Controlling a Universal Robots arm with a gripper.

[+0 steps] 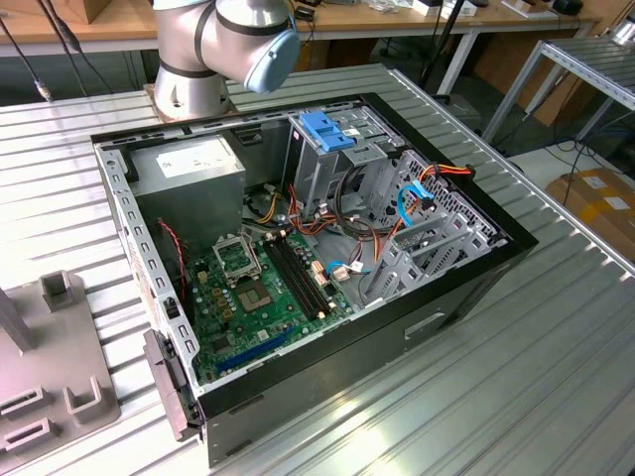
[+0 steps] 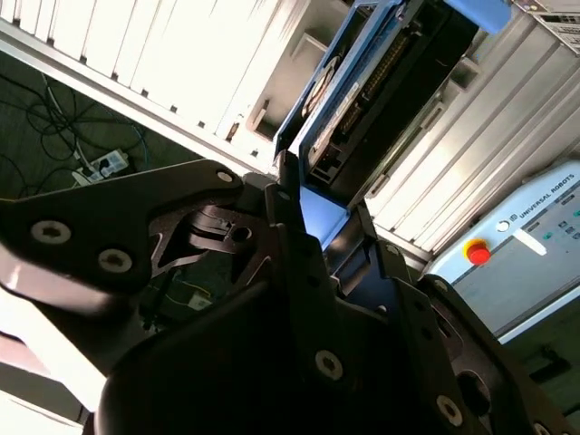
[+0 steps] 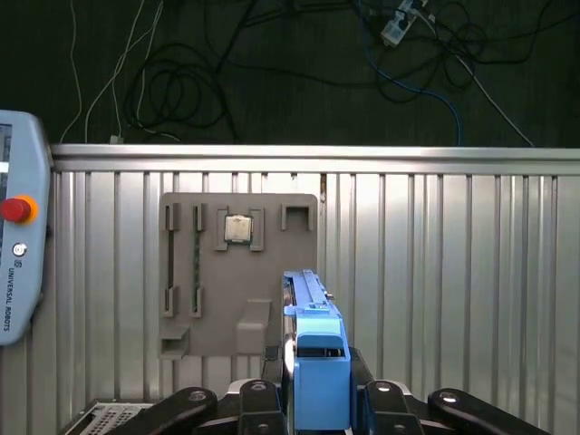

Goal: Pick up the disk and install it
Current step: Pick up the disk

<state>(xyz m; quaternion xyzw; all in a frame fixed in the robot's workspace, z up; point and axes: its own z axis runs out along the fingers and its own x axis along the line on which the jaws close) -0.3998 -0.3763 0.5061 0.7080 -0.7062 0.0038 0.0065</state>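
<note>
In both wrist views the disk [image 3: 317, 362] [image 2: 362, 86], a flat grey drive in a bright blue carrier, stands out from between my black fingers. My gripper [image 3: 317, 391] [image 2: 322, 207] is shut on the disk at its near end, high above the ribbed metal table. The first wrist view has the disk edge-on over a grey fixture plate [image 3: 237, 272]. In the exterior view the open computer case [image 1: 476, 268] lies on the table, with an empty-looking grey drive cage [image 1: 372, 164] inside. My arm's base and elbow [image 1: 218, 45] rise behind the case.
Inside the case are a power-supply box [image 1: 189, 169], a green motherboard [image 1: 263, 288], loose cables [image 1: 417, 193] and a cage with a ribbed blue cap [image 1: 325, 129]. A teach pendant [image 3: 14, 245] lies beside the fixture plate. Cables run over the floor beyond the table edge.
</note>
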